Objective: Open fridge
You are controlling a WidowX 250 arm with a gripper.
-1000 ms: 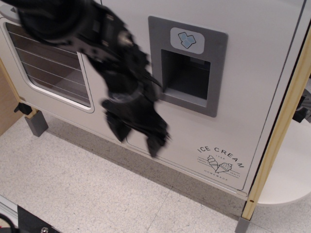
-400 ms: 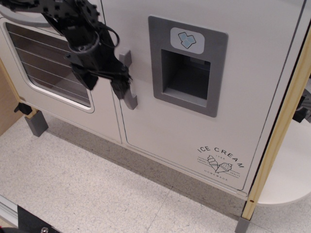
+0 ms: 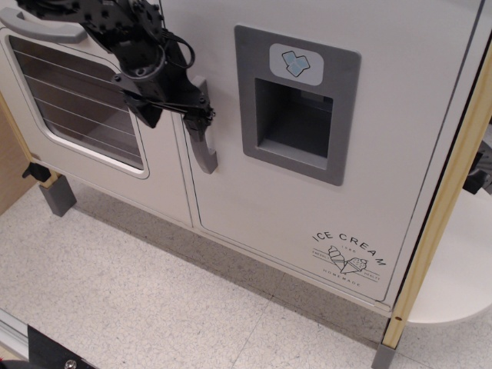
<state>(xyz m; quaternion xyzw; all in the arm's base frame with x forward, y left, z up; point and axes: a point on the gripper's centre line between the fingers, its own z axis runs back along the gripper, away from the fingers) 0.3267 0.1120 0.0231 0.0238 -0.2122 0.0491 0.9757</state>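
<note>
My tool [image 3: 187, 115] reaches in from the upper left and sits right at the upper part of the grey vertical bar handle [image 3: 201, 144] of the fridge [image 3: 307, 207]. One black tip lies over the handle near its top and a broader black part hangs to its left, with only white front showing between them; they do not clamp the handle. The fridge fills the middle and right of the view, its white door closed flush, with the grey recessed ice-dispenser panel [image 3: 297, 104] to the right of the handle and the black "ICE CREAM" logo [image 3: 349, 255] low on the door near its right edge. Left of the fridge stands the white oven-like unit [image 3: 165, 192] with its dark striped window [image 3: 77, 104]. A speckled floor [image 3: 131, 300] lies in the near part of the view.
</note>
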